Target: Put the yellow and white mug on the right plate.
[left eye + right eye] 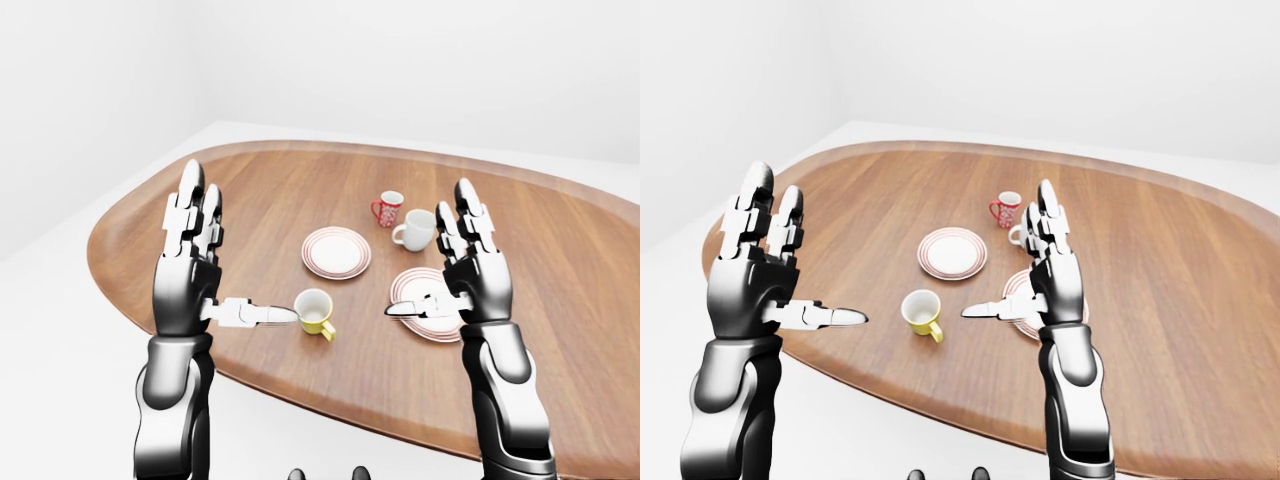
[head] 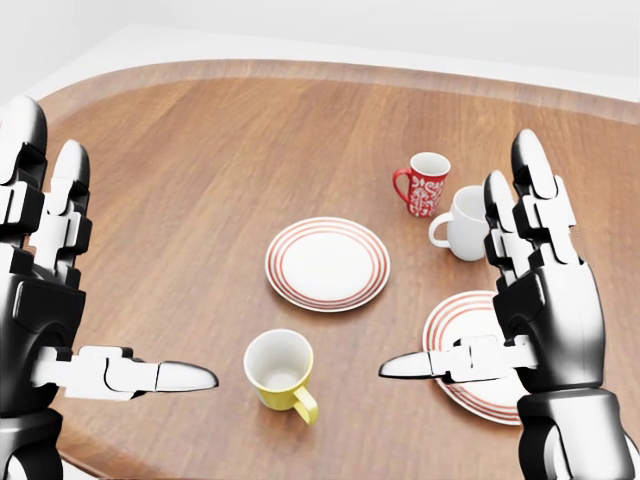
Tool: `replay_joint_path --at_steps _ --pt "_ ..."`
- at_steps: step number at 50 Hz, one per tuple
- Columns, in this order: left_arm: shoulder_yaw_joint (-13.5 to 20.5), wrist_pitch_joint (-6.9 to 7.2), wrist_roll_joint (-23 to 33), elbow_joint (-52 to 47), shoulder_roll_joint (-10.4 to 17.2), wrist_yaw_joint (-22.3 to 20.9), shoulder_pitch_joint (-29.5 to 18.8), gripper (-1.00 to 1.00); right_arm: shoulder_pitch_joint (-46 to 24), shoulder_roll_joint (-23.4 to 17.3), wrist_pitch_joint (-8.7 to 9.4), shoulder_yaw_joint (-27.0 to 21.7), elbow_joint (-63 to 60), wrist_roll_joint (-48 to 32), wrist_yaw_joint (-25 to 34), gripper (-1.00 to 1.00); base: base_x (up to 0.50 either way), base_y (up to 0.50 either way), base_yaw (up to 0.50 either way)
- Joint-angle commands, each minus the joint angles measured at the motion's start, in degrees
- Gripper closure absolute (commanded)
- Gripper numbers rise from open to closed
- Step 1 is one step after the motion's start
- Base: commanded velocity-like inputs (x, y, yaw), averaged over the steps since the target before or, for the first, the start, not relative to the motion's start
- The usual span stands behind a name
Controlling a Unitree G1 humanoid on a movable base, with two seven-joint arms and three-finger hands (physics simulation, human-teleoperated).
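**Mug untouched, both hands empty above the surface**

Left-eye view: the yellow and white mug (image 1: 315, 309) stood upright on the brown wooden surface (image 1: 250, 190), near its near edge, with its handle turned toward the near right. The right plate (image 1: 425, 289) lay to the mug's right, apart from it and partly hidden by the right hand (image 1: 470, 275). The left hand (image 1: 195, 270) was held up with fingers spread, its thumb tip pointing at the mug without touching it. Nothing of the task looked done; grasp, carry and set-down all remained.

Head view: the right hand's fingers stood straight up and held nothing. The left plate (image 2: 327, 263) lay beyond the yellow mug. A red patterned mug (image 2: 424, 184) and a white mug (image 2: 465, 225) stood close together on the far right, beyond the right plate.

Right-eye view: the oval surface stood in a plain white room, with pale walls and a pale floor (image 1: 870, 420).
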Motion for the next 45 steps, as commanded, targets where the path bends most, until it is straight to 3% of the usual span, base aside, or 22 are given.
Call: replay_joint_path --at_steps 1,14,38,45 --pt "-0.2 0.00 0.0 -0.4 -0.1 -0.1 0.3 -1.00 0.0 -0.1 0.00 -0.1 -0.4 1.2 -0.1 -1.00 0.48 0.15 0.00" --pt "-0.4 0.00 0.0 -0.3 -0.2 -0.1 0.2 -1.00 -0.3 -0.2 0.00 0.3 1.2 -0.7 -0.7 -1.00 0.44 0.13 0.00" --pt "0.0 0.00 -0.3 -0.2 0.0 -0.2 -0.1 -1.00 0.0 0.0 0.00 1.8 2.8 -4.4 0.0 -1.00 0.00 0.00 0.00" --pt "0.1 0.00 -0.4 -0.1 0.0 -0.4 0.0 -1.00 -4.1 -1.0 0.00 1.5 3.4 -6.6 0.9 -1.00 0.00 0.00 0.00"
